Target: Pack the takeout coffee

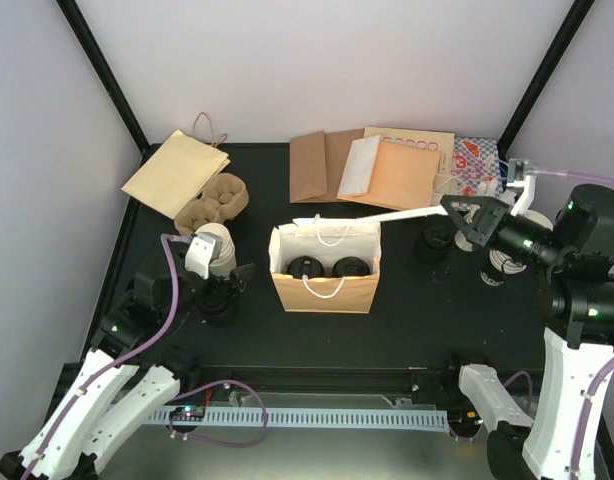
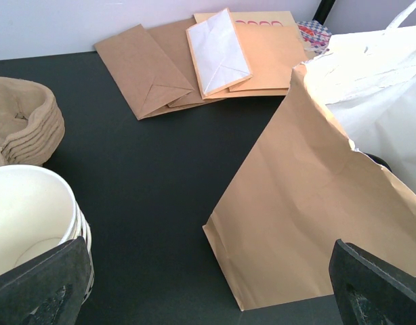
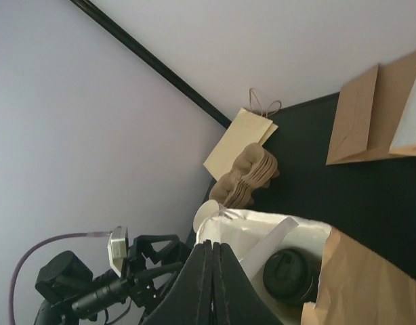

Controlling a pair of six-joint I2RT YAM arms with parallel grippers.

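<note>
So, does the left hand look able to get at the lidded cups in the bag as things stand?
Probably only from above. The open left hand is raised beside the paper bag, whose brown wall stands between it and the two lidded cups; the bag's top is open.

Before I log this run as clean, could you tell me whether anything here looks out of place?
Nothing that I can see: the white strip reaching over the open paper bag is a separate thing, like a wrapped straw, held in the shut right claw. The two lidded cups sit upright inside.
</note>
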